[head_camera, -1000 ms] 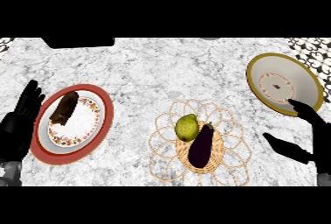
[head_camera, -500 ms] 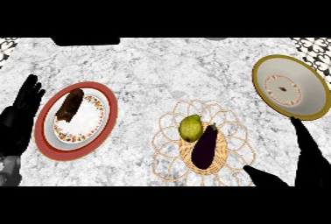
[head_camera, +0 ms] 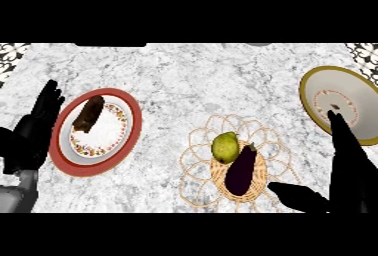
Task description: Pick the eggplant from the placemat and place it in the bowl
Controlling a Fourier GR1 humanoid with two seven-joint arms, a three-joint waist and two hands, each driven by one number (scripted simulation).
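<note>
Since the earlier frames our right hand (head_camera: 347,170) has shifted a little, and it now stands just right of the placemat (head_camera: 198,172). Its fingers are straight and spread wide, the thumb pointing left toward the mat's lower right edge, the longest finger reaching up over the rim of the bowl (head_camera: 314,100). It holds nothing. The whole scene has also slid a little to the right in our view.

The eggplant (head_camera: 241,170) lies on the woven centre of the placemat, untouched. It is dark purple, nearly black, glossy, long and tilted, with its stem end up and to the right. Its upper left side touches a yellow-green pear (head_camera: 225,146) on the same mat.

The bowl sits at the right edge, tan-rimmed with a white inside and a ring of small red marks; its lower part is hidden behind our right hand. We cannot make out what the small dark speck at its middle is.

Our left hand (head_camera: 33,132) rests open at the left edge, fingers up, beside a red plate (head_camera: 63,160) that carries a white patterned plate (head_camera: 107,135) with a brown piece of food (head_camera: 88,114) on it. The grey marble table (head_camera: 192,80) bears all of this.
</note>
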